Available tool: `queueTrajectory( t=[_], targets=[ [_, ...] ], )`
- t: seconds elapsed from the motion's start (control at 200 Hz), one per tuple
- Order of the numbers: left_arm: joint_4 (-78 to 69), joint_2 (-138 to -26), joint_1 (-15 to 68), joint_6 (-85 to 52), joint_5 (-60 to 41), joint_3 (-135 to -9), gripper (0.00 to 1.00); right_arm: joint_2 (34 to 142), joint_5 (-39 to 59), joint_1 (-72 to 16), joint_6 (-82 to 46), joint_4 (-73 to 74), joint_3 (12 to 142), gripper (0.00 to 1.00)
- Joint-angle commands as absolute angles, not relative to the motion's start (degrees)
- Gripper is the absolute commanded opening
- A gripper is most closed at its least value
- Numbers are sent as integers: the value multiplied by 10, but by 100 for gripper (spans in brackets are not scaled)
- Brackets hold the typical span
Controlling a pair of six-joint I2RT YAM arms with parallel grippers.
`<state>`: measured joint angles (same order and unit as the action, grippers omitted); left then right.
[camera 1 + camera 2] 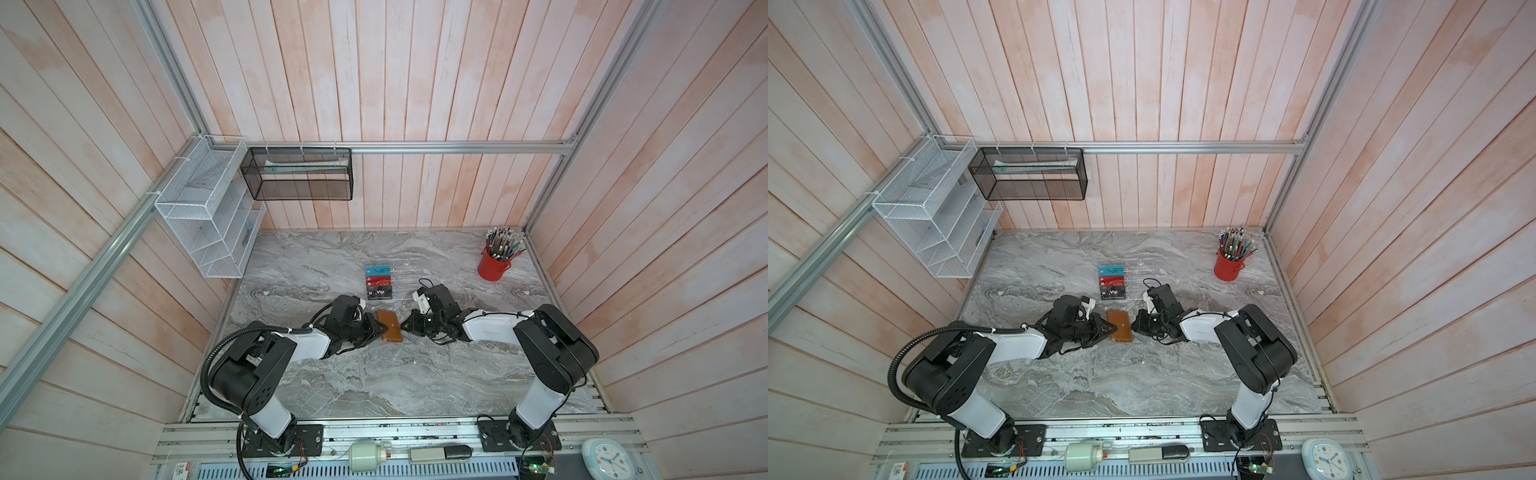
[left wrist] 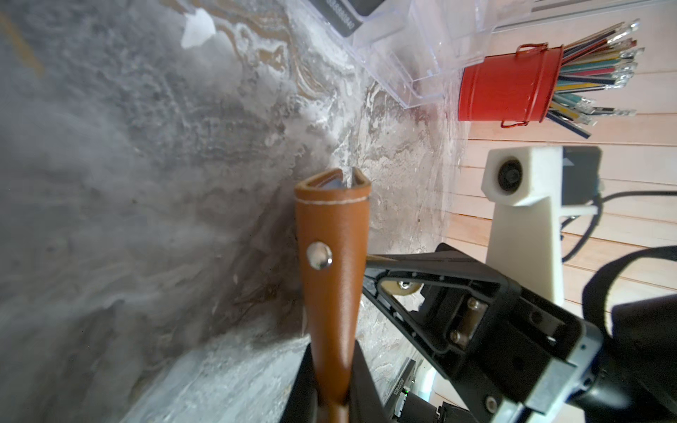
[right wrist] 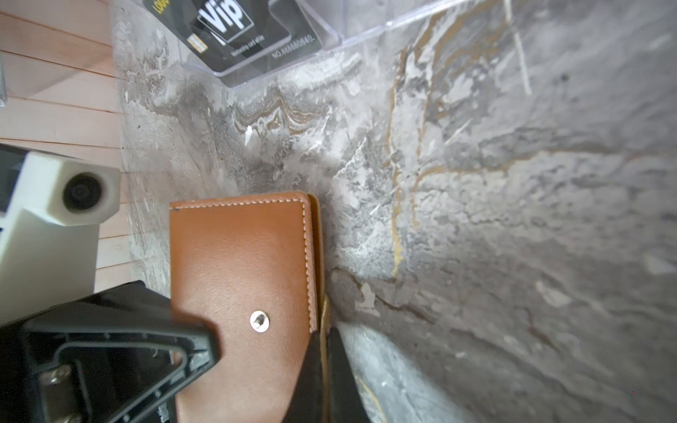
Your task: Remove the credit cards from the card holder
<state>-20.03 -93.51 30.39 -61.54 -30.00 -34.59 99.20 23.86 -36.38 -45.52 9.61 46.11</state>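
Tan-brown leather card holder (image 1: 390, 328) is held closed, tilted over the grey marble table (image 1: 374, 374), my left pincer (image 1: 377, 329) clamped on one edge, my right pincer (image 1: 404, 325) nipping its opposite flap: next, I judge, peel it open.

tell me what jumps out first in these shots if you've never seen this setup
The tan card holder is held over the middle of the marble table, pinched from both sides by the left tool and the right tool. Just behind it, a clear rack displays teal, red and black VIP cards. A red bucket stuffed with pens stands out in the table's far right corner.
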Motion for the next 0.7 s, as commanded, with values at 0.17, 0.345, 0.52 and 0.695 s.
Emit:
queueTrajectory(
  t=[0.17,0.345,0.52,0.695],
  targets=[
    [-292,-935,302,-610,-335,-336,7,923,247,-346,-451,79,451,9],
    [-345,-932,302,-610,-374,-335,4,866,259,-323,-452,85,424,17],
    [-403,-933,302,-627,-402,-333,1,849,279,-299,-446,94,409,18],
    [-424,-922,304,-633,-407,-329,0,861,286,-295,-442,95,408,18]
  ],
)
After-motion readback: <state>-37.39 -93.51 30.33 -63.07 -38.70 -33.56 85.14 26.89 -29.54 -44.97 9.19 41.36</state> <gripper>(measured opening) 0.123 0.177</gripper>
